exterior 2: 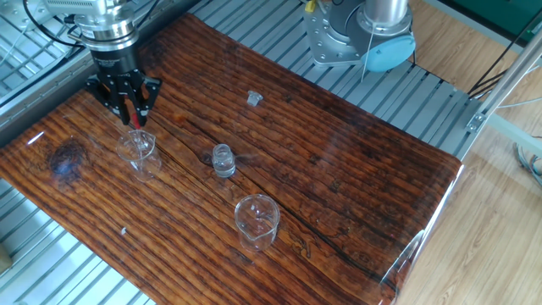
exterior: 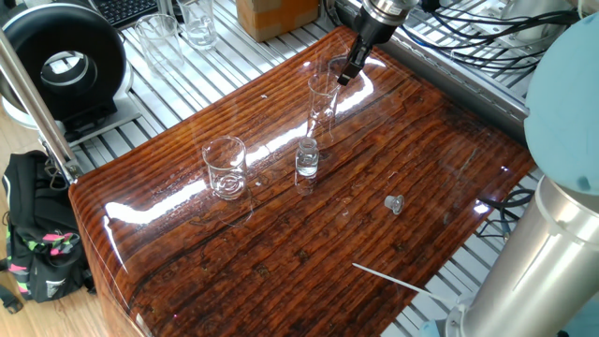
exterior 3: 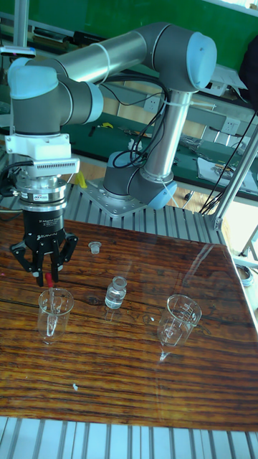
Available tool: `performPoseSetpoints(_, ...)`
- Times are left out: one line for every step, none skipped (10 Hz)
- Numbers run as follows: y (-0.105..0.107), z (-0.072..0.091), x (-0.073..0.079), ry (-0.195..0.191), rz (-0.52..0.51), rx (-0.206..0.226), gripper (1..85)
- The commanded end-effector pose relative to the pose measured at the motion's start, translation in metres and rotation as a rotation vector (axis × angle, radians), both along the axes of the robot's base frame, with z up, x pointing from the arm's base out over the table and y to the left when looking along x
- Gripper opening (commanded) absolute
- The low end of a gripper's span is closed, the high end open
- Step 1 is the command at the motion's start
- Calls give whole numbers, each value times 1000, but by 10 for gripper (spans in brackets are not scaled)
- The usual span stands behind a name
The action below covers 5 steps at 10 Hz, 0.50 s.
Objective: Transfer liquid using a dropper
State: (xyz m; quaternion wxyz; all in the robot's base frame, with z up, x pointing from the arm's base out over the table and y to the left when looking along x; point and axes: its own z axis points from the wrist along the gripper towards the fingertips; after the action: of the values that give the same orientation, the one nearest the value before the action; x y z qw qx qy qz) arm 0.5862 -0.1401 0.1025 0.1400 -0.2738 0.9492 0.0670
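Dropper (exterior 3: 49, 287), red bulb up, hangs upright, clear tube inside the glass cylinder (exterior 3: 54, 314).

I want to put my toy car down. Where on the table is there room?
Bare wood lies between the beaker and the table's far end, past the small cap. It's crowded where the gripper holds the dropper over the tall cylinder, near the vial.

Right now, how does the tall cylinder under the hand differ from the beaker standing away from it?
The tall cylinder is narrow and stands directly beneath the hand, with the dropper reaching into its mouth; the beaker is wider and shorter, with nothing in or above it. The cylinder sits nearer the table's far end from the beaker, with the small vial between them. Both are clear glass, upright on the wooden table.
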Motion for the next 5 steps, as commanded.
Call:
performPoseSetpoints(3,2,1,-4,-3,16,330)
performPoseSetpoints(4,3,1,-4,-3,21,330)
performPoseSetpoints(4,3,1,-4,-3,21,327)
performPoseSetpoints(4,3,1,-4,-3,21,327)
performPoseSetpoints(3,3,1,-4,-3,19,320)
